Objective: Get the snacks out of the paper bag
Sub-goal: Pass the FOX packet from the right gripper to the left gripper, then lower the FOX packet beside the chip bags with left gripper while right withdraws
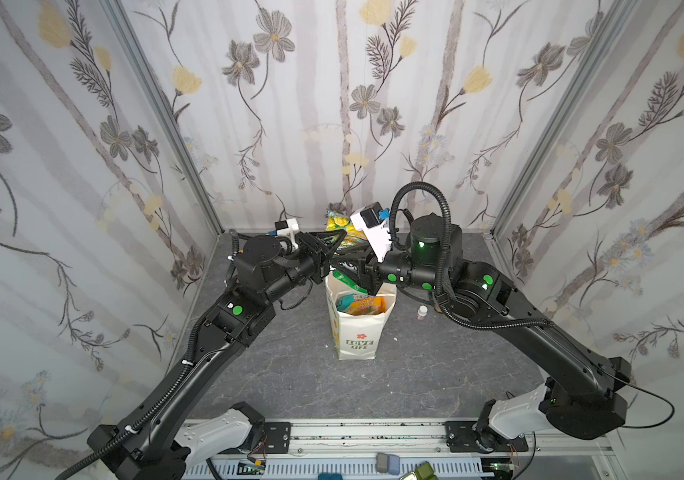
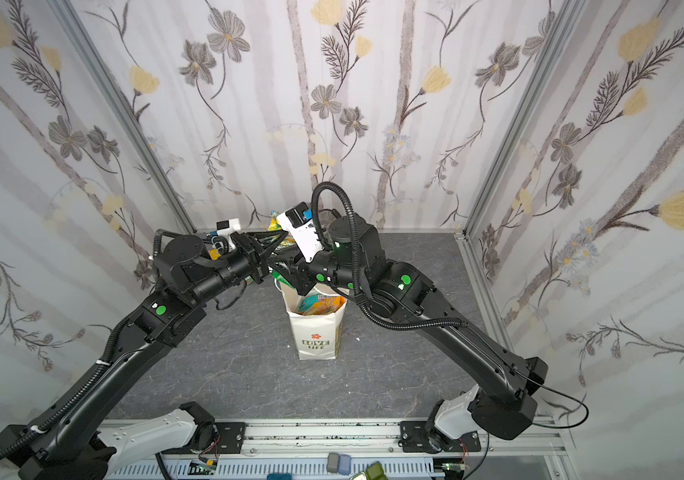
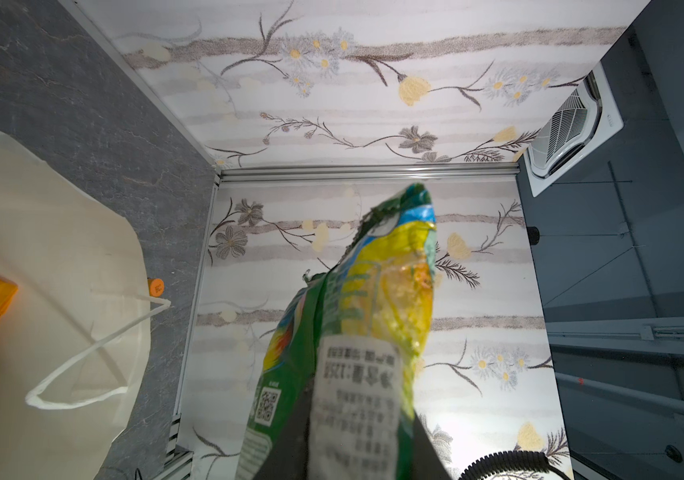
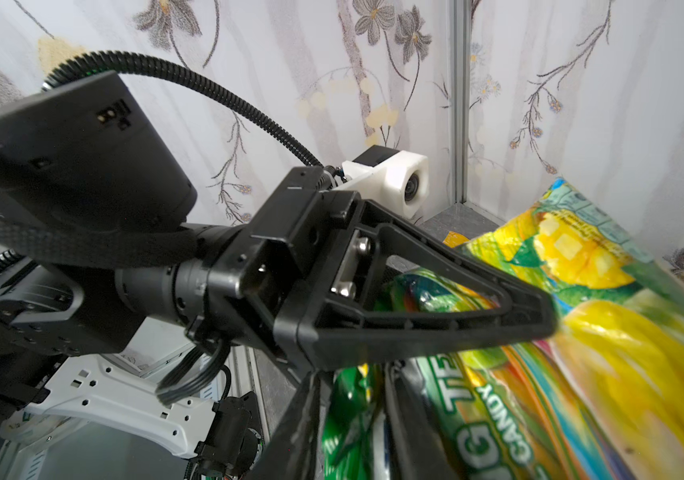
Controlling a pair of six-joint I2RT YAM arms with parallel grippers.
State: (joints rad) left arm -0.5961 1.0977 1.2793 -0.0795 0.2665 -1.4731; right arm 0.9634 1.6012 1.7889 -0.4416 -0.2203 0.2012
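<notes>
A: Left gripper [image 4: 545, 322]?
B: Pinching a packet [image 4: 606, 374], held above the bag [image 1: 354, 332].
A: Right gripper [image 4: 352, 382]?
B: Straddles the same packet; gripping or not, I cannot tell. More snacks [image 1: 359, 305] sit in the bag beneath.

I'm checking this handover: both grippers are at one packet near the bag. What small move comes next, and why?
Probably the right gripper should let go and back off: the left gripper pinches the yellow-green packet, while the right gripper's fingers flank it; more snacks wait in the paper bag.
</notes>
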